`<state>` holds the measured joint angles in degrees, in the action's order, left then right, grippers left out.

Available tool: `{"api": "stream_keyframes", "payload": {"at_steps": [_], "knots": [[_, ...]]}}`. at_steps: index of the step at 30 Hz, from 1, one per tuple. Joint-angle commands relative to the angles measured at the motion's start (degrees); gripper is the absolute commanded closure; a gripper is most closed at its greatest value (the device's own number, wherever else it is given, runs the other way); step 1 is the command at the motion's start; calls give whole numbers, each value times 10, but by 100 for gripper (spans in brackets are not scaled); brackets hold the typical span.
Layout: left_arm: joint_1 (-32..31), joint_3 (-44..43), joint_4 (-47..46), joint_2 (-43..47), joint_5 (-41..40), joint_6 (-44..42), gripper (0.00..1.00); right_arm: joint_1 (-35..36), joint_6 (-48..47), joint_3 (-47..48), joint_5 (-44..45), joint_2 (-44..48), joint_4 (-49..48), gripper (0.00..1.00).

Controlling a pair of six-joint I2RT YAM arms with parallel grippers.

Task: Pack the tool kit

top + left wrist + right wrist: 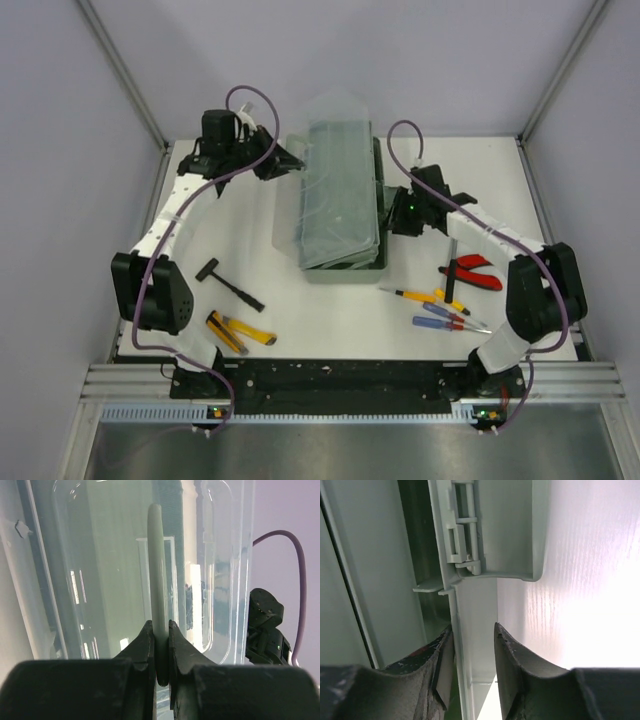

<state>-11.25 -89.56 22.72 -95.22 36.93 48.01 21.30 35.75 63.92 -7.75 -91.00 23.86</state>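
The sage-green toolbox (345, 262) stands mid-table with its translucent lid (335, 190) lifted at a tilt. My left gripper (292, 158) is at the lid's left edge. In the left wrist view it (161, 630) is shut on the thin green handle (158, 570), with the clear lid (100, 580) behind. My right gripper (396, 215) is at the box's right side. In the right wrist view it (472, 650) closes round the box's right wall (475, 615), one finger inside and one outside. A black hammer (228, 283) and yellow pliers (238, 332) lie front left.
Red pliers (472, 272), a yellow screwdriver (430, 297) and red and blue screwdrivers (448, 322) lie front right beside the right arm. A black-handled tool (452, 252) lies just behind them. Grey walls enclose the table on three sides.
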Motion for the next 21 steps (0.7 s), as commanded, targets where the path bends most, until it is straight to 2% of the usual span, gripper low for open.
{"api": "stream_keyframes", "payload": {"at_steps": [1, 5, 10, 14, 21], "knots": [[49, -36, -134, 20, 57, -20, 100, 5, -4, 41, 39, -20, 4, 66], [86, -36, -130, 10, 96, -47, 100, 6, 11, 49, 75, -23, 13, 71], [140, -48, -135, -16, 156, -76, 100, 3, 40, 65, 129, -19, 32, 71], [177, -42, -157, -31, 167, -77, 100, -6, 52, 75, 161, -13, 47, 70], [199, -24, -204, -66, 201, -85, 100, -26, 51, 75, 181, 6, 51, 67]]}}
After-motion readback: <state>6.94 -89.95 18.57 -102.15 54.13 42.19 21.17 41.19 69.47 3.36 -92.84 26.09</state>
